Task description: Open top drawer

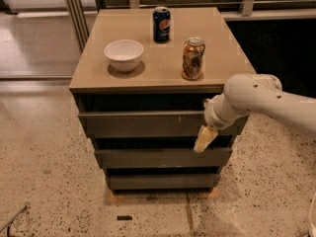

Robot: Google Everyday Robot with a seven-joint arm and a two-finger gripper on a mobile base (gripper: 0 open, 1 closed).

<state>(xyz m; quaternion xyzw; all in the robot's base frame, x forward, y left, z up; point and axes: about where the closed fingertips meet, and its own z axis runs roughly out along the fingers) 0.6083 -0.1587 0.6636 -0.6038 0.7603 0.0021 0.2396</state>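
The top drawer is the uppermost of three dark grey, handleless fronts in a small cabinet, with pale scratch marks on its right half. It sits slightly forward of the cabinet, with a dark gap above it. My gripper hangs from the white arm at the drawer's right end, its pale fingers pointing down over the gap between the top and middle fronts.
On the tan cabinet top stand a white bowl, a blue soda can and a brown can. Two lower drawer fronts sit below. Speckled floor surrounds the cabinet; a railing runs behind.
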